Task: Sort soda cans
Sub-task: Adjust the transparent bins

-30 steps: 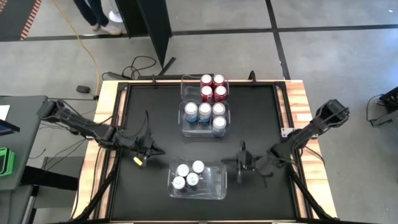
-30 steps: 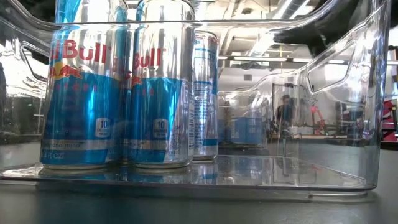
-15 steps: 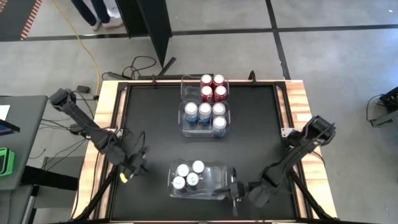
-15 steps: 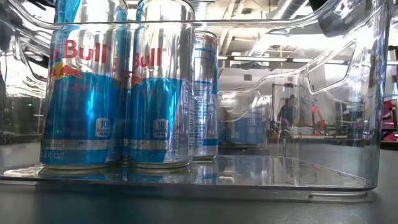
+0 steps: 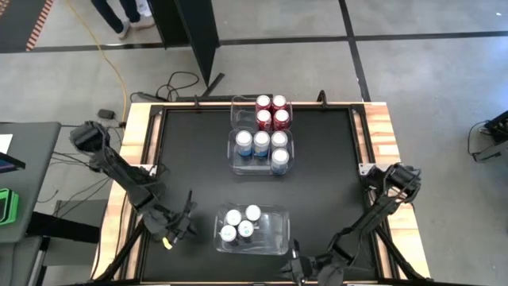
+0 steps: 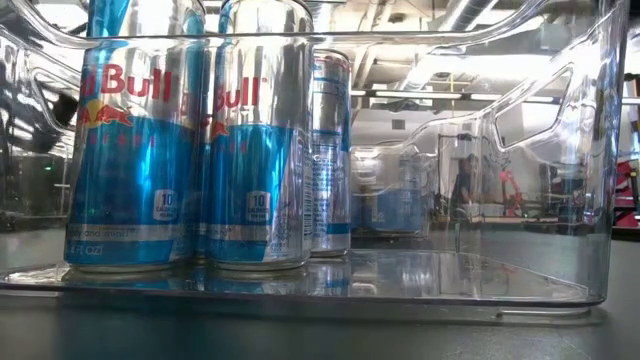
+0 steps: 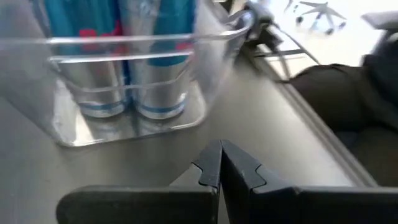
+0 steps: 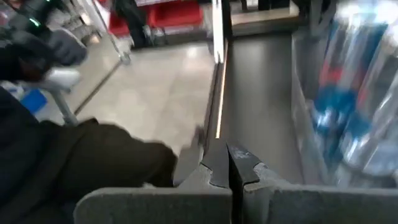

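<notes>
A: Which containers stand on the table (image 5: 333, 167), and what does each hold?

B: Three clear plastic bins. The far bin (image 5: 238, 114), at the table's far edge, holds four red cans (image 5: 271, 112) grouped at its right end. The middle bin (image 5: 234, 155), touching it on the near side, holds four light blue and silver cans (image 5: 262, 146). The near bin (image 5: 274, 232), close to the table's near edge, holds four blue and silver cans (image 5: 240, 223) at its left end; its right end carries nothing.

A: How are the cans oriented?

B: All stand upright, long axis vertical, silver tops up. In the low view the printed labels face the camera.

A: State of the end effectors?

B: The left gripper (image 5: 176, 230) is clenched on nothing, just left of the near bin. The right gripper (image 5: 295, 268) is likewise clenched and empty, at the table's near edge beside the near bin's right corner.
</notes>
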